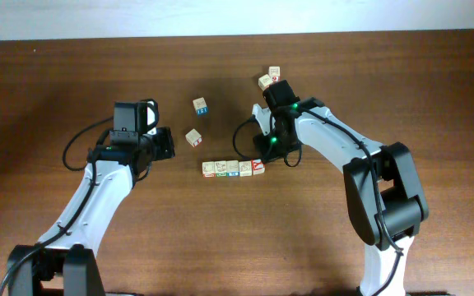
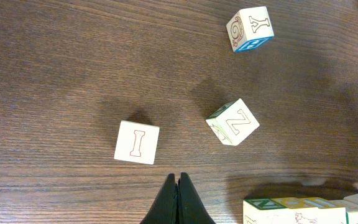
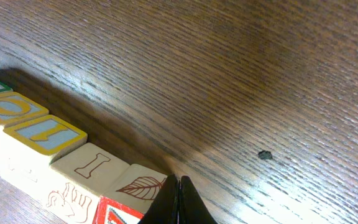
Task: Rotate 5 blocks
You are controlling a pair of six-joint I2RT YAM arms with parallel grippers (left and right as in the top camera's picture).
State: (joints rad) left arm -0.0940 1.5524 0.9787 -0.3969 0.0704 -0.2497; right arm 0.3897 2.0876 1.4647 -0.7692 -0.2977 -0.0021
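A row of several pale blocks [image 1: 234,168] lies mid-table. In the right wrist view its near end shows a leaf block [image 3: 140,183] and an I block [image 3: 91,165]. My right gripper [image 3: 180,180] is shut and empty, its tips down at the leaf block's right edge, at the row's right end [image 1: 258,167]. My left gripper [image 2: 179,178] is shut and empty, just below a loose I block [image 2: 137,142], with a tilted Z block [image 2: 232,122] to its right and a Y block [image 2: 249,28] farther off.
Two more loose blocks [image 1: 270,77] lie behind the right arm near the table's far edge. The row's left end [image 2: 294,211] shows at the bottom right of the left wrist view. A small dark speck [image 3: 264,155] marks the wood.
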